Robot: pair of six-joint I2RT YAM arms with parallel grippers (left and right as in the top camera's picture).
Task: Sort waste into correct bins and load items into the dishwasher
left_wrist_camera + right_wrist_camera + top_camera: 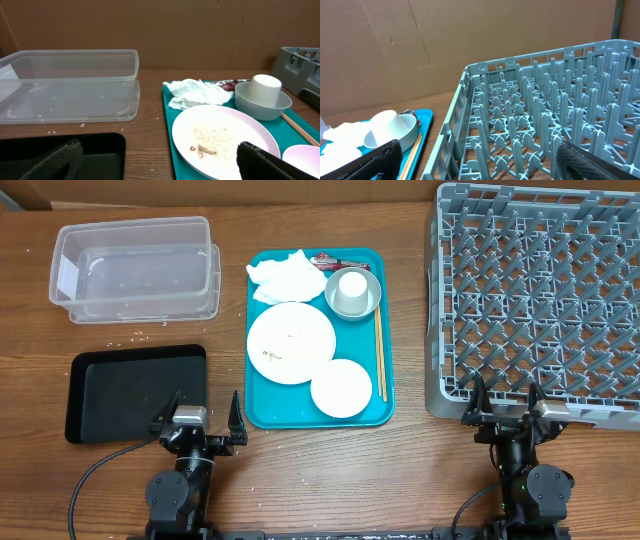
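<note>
A teal tray (260,415) holds a crumpled white napkin (283,275), a red wrapper (326,260), a large white plate (291,342) with food scraps (215,138), a smaller white dish (341,388), and a grey bowl (367,304) with a white cup (352,286) upside down in it. The clear tub (135,268) and black tray (136,391) lie to the left. The grey dish rack (540,300) stands at the right. My left gripper (200,415) is open and empty near the table's front, by the black tray. My right gripper (506,402) is open and empty at the rack's front edge.
Wooden chopsticks (380,352) lie along the teal tray's right side. Loose rice grains (138,335) are scattered on the table between the tub and the black tray. A brown cardboard wall (160,25) stands behind the table.
</note>
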